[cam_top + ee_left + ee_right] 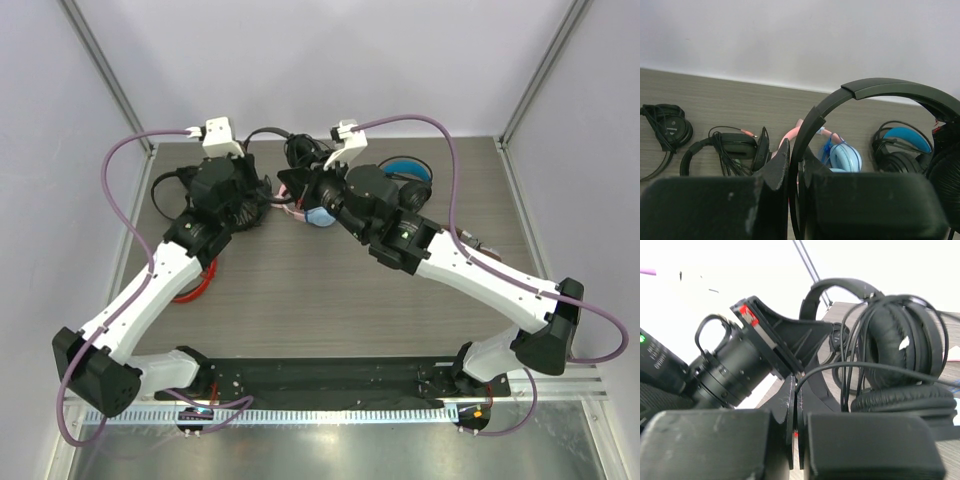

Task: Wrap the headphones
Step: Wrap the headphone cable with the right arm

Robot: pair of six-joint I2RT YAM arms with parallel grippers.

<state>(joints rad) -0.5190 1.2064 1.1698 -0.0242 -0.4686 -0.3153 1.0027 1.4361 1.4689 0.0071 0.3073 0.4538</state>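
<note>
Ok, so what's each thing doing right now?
Left fingers: shut on the headband.
Right fingers: shut on the cable.
Black headphones: held by both arms, cable partly looped round the ear pads.
Pink-and-blue headphones: lying on the table.
Black-and-blue headphones: lying on the table.

Black headphones (880, 87) — pink-and-blue pair (845, 157) — grey woodgrain table (765, 105)
</note>
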